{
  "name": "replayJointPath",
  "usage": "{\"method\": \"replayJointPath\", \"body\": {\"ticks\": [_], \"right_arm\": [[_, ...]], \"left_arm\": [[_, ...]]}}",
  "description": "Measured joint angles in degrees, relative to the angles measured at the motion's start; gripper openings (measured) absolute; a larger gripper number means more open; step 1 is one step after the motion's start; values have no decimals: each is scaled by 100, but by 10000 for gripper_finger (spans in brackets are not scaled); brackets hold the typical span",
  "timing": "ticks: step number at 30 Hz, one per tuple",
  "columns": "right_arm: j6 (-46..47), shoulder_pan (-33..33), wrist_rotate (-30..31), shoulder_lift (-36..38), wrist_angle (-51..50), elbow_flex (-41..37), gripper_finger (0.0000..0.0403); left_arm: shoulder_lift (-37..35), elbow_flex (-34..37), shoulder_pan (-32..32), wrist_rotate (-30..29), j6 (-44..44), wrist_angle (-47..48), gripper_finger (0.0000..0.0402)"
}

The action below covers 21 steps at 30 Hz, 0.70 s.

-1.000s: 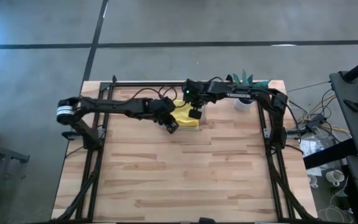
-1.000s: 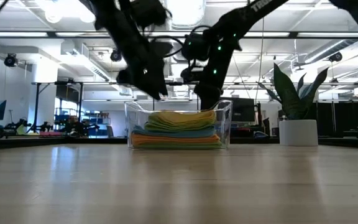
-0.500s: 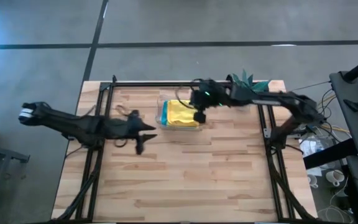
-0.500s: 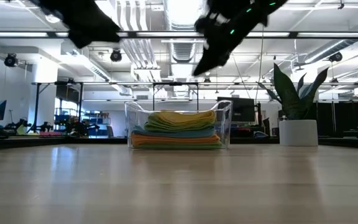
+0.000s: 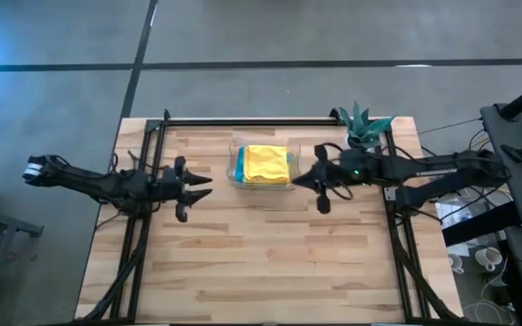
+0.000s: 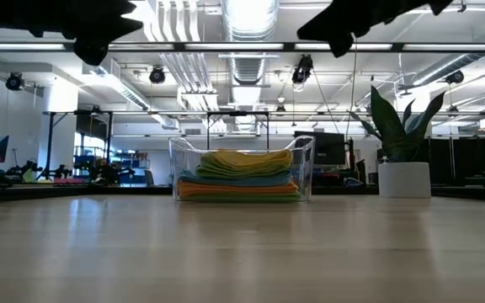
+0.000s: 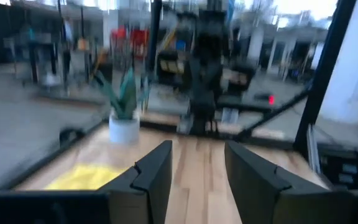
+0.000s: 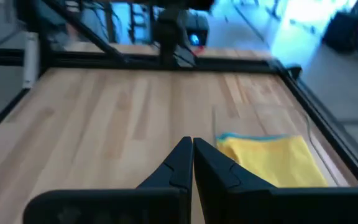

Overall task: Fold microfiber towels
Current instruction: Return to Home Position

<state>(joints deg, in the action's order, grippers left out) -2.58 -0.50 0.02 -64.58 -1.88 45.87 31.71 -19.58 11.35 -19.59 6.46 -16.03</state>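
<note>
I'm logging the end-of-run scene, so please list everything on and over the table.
microfiber towels: one folded stack, yellow on top over green, teal and orange layers, inside the bin.
clear bin: one, transparent, back centre of the table.
potted plant: one, green leaves in a white pot, right of the bin near the back edge.
table: one, light wood.
left gripper: dark, open, above the table left of the bin.
right gripper: dark, shut, above the table right of the bin.
</note>
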Motion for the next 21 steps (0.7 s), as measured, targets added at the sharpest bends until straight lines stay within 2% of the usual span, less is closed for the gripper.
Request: {"method": "replayJointPath", "body": {"ticks": [2,6,12,15,19,21], "right_arm": [[-217,164,1,213,347,-299,9],[-429,372,-3,692,763,-788,9],[-402,492,-75,1684,925,-1448,9],[-476,488,-299,2104,1476,-1888,9],[-401,488,-344,2549,1982,-2378,9],[-210,488,-344,2784,2014,-2548,9]], "left_arm": [[-131,159,0,0,-170,-300,132],[-603,546,0,2,-398,-237,132],[-1912,1173,0,26,-429,-174,132],[-2474,1477,0,27,-420,-217,132],[-3021,1859,-2,38,-402,-97,132],[-3020,1909,-2,44,-422,-151,132]]}}
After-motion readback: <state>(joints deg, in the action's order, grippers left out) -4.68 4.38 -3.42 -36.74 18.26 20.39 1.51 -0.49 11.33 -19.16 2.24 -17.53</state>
